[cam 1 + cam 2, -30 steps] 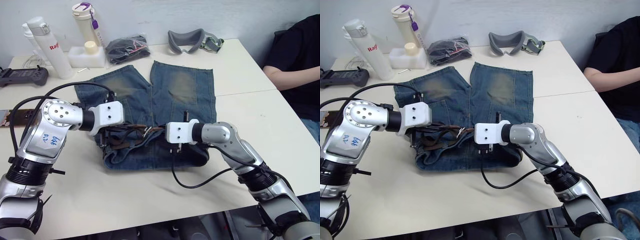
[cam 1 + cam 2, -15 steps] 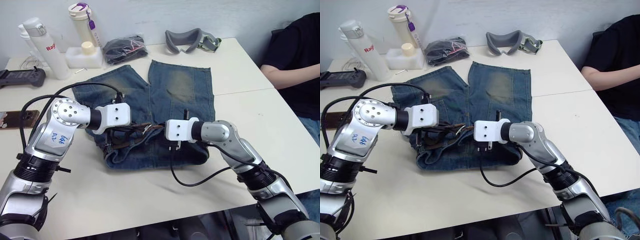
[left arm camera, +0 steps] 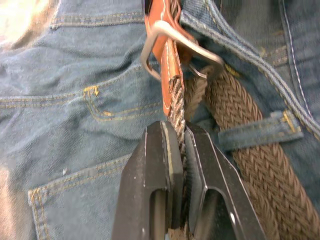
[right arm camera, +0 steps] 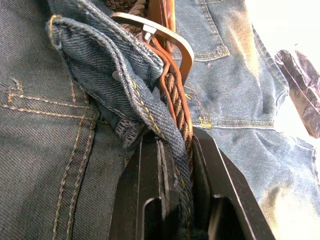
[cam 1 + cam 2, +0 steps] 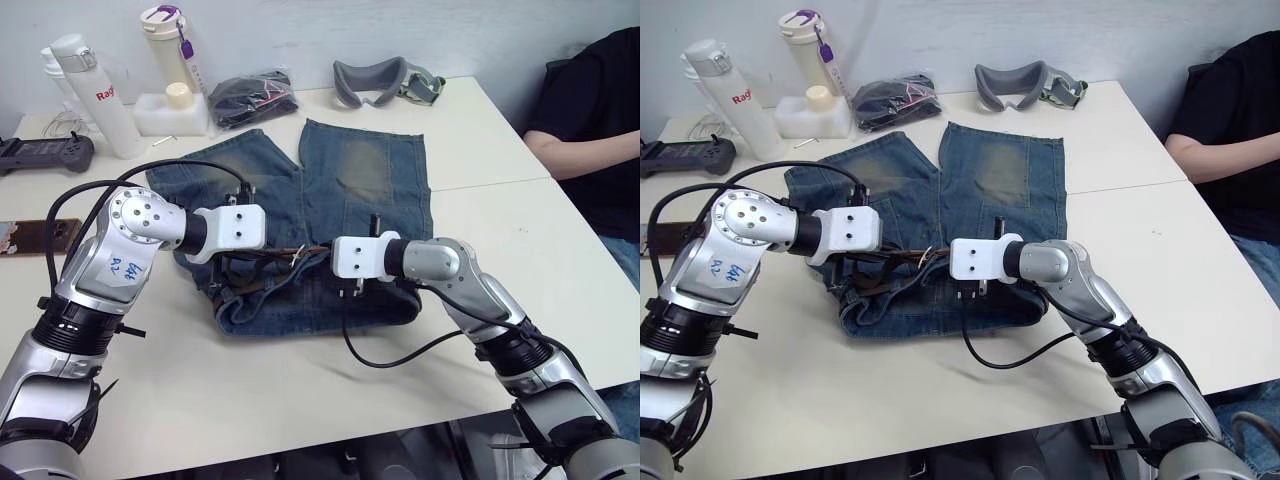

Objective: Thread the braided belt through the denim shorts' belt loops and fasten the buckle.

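Observation:
The denim shorts [image 5: 362,170] lie flat on the table, legs pointing away, waistband toward me. The braided belt [image 3: 252,165] runs along the waistband under a belt loop [image 3: 256,131]. Its brown end passes through the silver buckle [image 3: 172,40]. My left gripper [image 3: 181,131] is shut on the belt strap just short of the buckle. From the other side, my right gripper [image 4: 172,135] is shut on the folded waistband edge [image 4: 107,65] together with the belt [image 4: 178,107], close to the buckle [image 4: 167,37]. The grippers sit a hand's width apart over the waistband [image 5: 300,262].
Bottles [image 5: 95,95] and a white box stand at the far left, beside a black cloth bundle [image 5: 255,97] and grey goggles [image 5: 385,80]. A controller [image 5: 40,153] lies at the left edge. A person in black [image 5: 600,130] sits at the right.
My left gripper has moved to the right along the waistband, closer to the right gripper. The right gripper has stayed in place.

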